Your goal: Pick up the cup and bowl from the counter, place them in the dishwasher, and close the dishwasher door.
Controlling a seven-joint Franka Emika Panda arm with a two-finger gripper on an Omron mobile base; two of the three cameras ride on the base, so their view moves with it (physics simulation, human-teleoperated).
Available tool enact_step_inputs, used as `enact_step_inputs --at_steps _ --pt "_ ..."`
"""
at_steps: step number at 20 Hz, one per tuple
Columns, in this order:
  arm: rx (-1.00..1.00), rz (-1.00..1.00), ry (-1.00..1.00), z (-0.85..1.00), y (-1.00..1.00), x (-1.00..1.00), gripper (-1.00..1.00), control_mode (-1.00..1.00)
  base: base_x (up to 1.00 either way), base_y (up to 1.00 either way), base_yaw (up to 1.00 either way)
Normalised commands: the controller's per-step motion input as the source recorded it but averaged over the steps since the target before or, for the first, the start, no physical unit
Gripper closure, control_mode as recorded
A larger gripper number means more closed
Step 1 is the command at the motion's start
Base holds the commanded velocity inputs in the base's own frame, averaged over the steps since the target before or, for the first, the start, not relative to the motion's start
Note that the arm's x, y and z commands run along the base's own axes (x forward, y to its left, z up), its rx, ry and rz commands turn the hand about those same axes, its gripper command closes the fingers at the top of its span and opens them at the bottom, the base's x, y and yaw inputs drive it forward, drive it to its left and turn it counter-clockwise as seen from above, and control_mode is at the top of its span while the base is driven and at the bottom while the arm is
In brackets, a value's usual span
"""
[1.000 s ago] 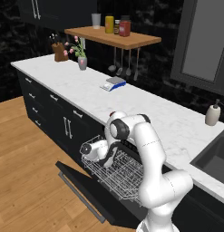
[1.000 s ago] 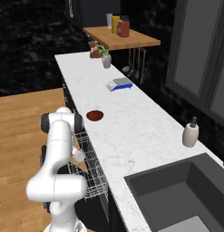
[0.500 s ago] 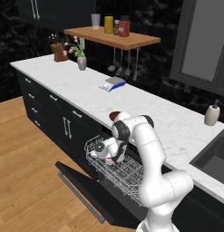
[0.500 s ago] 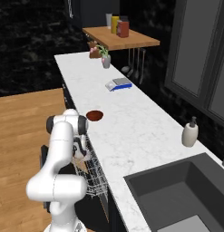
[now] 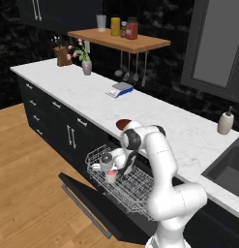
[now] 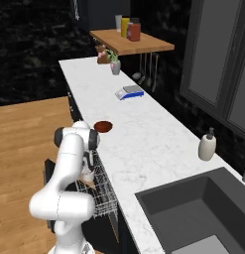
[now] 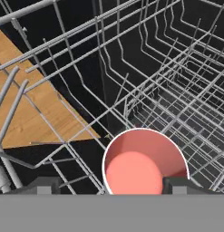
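Cup (image 7: pixel 143 163) in the dishwasher (image 5: pixel 126 186) rack; bowl (image 6: pixel 103 126) on counter (image 6: pixel 144 134)

The white arm rises from its base, bends sharply at the elbow and reaches down and forward, wrist turned low, with the gripper (image 5: pixel 107 170) pointing downward, its two dark fingertips (image 7: pixel 46 185) spread wide apart and standing on either side of a red-mouthed round thing

The small round cup (image 7: pixel 143 163) is red inside with a white rim. The wire rack (image 5: pixel 135 186) is white. The long stone counter (image 5: pixel 92 99) is white with grey veins. The shallow bowl (image 6: pixel 103 126) is dark red-brown.
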Motion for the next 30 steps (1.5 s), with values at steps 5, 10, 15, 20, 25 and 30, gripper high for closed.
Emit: enact_step_inputs --at_steps 5,10,15,20,25,30 --pt "-0.09 0.0 0.0 0.07 1.0 -0.59 -1.0 -1.0 0.0 0.0 0.0" --pt "-0.08 0.0 -0.03 0.91 0.61 -0.48 -1.0 -1.0 0.0 0.0 0.0" --pt "0.0 0.01 0.0 1.0 0.25 -0.52 -1.0 -1.0 0.0 0.0 0.0" --pt "0.0 0.0 0.0 1.0 0.06 -0.57 -1.0 -1.0 0.0 0.0 0.0" --pt "0.02 0.0 -0.11 1.0 -0.03 -0.38 -1.0 -1.0 0.0 0.0 0.0" --pt "0.04 0.0 -0.03 1.0 -0.31 -0.47 -1.0 -1.0 0.0 0.0 0.0"
